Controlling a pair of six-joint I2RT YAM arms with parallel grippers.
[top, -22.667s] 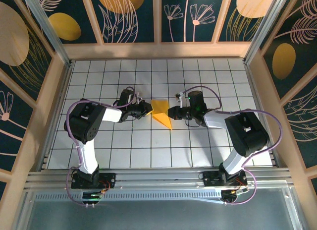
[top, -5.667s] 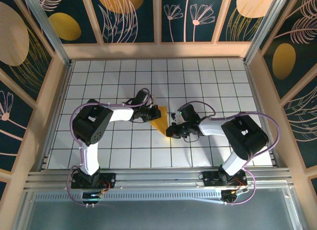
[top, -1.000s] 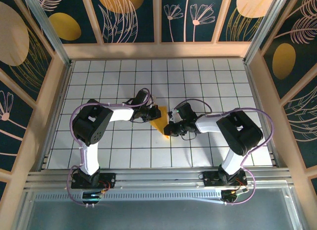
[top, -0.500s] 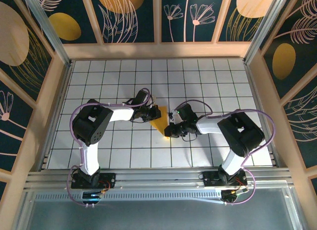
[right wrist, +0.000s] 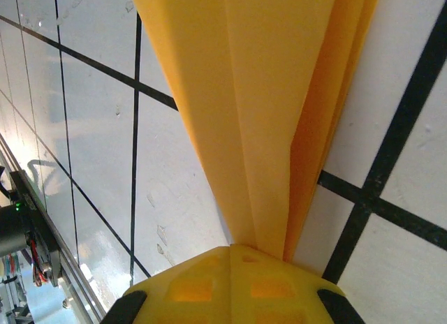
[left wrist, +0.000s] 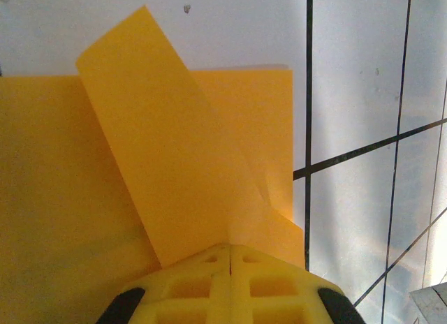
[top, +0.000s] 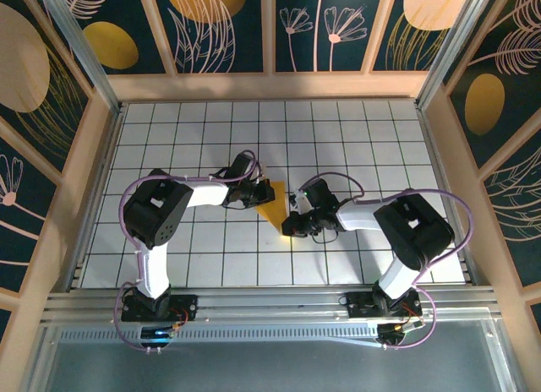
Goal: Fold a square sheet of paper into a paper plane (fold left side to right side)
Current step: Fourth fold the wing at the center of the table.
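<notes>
Orange-yellow paper (top: pixel 273 208), folded to a narrow wedge, lies near the middle of the white tiled table (top: pixel 355 130) in the top view. Its broad end points toward the far wall and its tip toward the arms' bases. The left gripper (top: pixel 258 193) reaches in from the left and meets the paper's broad upper left edge. The right gripper (top: pixel 289 225) comes in from the right and meets the pointed near end. The two grippers are close together, with the paper spanning the gap between them.

In the left wrist view, the left gripper (left wrist: pixel 230 268) has its yellow fingertips (left wrist: pixel 188 290) pressed together with no gap along their seam. They sit right at the edge of the paper (left wrist: pixel 70 198), which lies flat on the tiles. One long flap (left wrist: pixel 157 156) stands up from it at a slant and widens down to the fingertips. A black grid line (left wrist: pixel 308 79) runs just beside the paper's right edge.

In the right wrist view, the right gripper (right wrist: pixel 229 268) is closed just as tightly. The paper (right wrist: pixel 265 86) fans out from its tips in several stacked layers, narrowest where it meets them. It crosses a black grid line (right wrist: pixel 391 135) on the table. From this close, it is hard to say whether either pair of tips pinches the paper or only presses it down.
</notes>
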